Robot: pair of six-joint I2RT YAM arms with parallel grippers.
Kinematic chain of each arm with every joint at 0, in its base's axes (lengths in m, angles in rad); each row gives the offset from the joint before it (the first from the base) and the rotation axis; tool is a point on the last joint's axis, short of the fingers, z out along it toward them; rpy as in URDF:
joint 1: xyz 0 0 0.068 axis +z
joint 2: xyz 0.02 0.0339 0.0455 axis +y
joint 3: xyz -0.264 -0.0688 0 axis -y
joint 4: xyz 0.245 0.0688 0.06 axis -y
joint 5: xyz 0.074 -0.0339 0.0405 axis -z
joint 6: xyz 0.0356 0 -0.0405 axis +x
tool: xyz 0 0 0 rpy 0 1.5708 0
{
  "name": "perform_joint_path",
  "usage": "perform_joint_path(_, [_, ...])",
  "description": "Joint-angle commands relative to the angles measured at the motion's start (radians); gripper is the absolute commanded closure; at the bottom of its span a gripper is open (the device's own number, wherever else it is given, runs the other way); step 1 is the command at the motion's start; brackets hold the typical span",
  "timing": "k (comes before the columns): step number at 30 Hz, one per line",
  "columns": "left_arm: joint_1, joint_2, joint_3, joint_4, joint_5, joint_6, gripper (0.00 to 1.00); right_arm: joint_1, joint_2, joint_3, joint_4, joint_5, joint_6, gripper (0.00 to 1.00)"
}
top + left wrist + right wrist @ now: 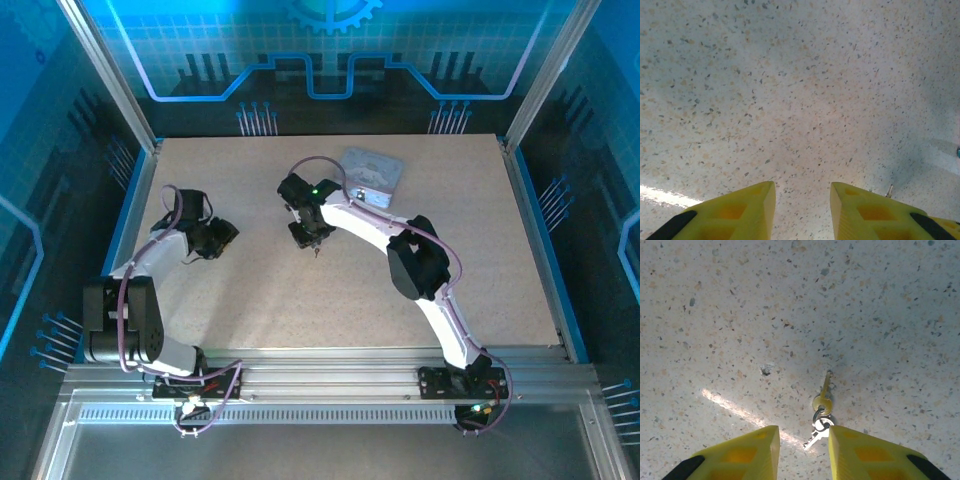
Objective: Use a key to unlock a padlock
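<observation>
Speckled beige desk [480, 280]. Small brass-coloured key [824, 392], joined by a ring [819, 416] to a smaller silver key [815, 438], lies flat near the desk's middle, just ahead of the yellow right fingers [747, 452]. These stand parted and released, with the silver key in the gap at their tips and nothing grasped. Yellow left fingers [747, 210], toward the desk's left edge, are parted over bare desk, released. Rounded pale silver-blue tin [372, 176] sits at the far edge.

The left arm [160, 250] and right arm [365, 222] are showing white shells with black joints, and purple cables [458, 272] are trailing along them. The left hand [802, 187] and right hand [803, 430] are wearing yellow wedge-shaped fingers [740, 210] with black pads [672, 226] farther back. A green light [315, 190] is glowing behind the right hand.
</observation>
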State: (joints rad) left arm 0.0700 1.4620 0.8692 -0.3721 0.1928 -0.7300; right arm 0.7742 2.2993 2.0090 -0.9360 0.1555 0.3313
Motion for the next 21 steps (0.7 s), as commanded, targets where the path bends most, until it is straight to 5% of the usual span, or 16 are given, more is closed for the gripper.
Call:
perform_joint_path(1, [0.01,-0.03,-0.011,-0.011,0.017,0.012,0.65,0.014,0.057,0.034,-0.053,-0.02,-0.028,0.69])
perform_joint_path(21, [0.01,-0.051,-0.043,-0.01,0.007,0.016,0.65,0.006,0.119,0.052,-0.1,0.043,-0.056,0.7])
